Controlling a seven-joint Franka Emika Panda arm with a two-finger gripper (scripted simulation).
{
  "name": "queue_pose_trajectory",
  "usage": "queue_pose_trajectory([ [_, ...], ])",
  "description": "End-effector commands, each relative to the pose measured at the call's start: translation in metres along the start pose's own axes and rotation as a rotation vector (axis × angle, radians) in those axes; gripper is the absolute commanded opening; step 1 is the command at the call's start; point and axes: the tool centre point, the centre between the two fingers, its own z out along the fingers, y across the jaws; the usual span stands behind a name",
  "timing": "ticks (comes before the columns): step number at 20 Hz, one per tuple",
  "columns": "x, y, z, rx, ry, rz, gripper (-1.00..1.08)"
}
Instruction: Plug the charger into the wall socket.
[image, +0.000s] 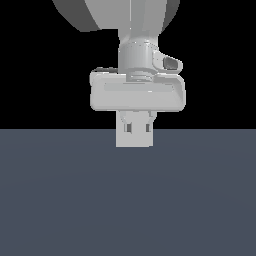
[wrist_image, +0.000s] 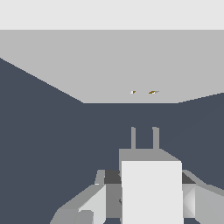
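The dark blue-grey floor (image: 60, 200) lies some way below the upright wall socket (wrist_image: 109, 65).

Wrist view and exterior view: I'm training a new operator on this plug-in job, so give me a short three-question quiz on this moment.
1. True or false: the charger sits between the fingers of the hand.
2. How many prongs stick out of the charger towards the wall socket?
3. Have the prongs entered the socket's holes? A) yes B) no, a gap remains

Key: 1 true; 2 two; 3 B
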Motion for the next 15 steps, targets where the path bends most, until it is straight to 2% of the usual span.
queue_pose_trajectory([
  [1,0.008,0.0,0.0,0.0,0.0,0.0,-1.0],
  [8,0.031,0.0,0.001,0.0,0.0,0.0,-1.0],
  [15,0.039,0.0,0.002,0.0,0.0,0.0,-1.0],
])
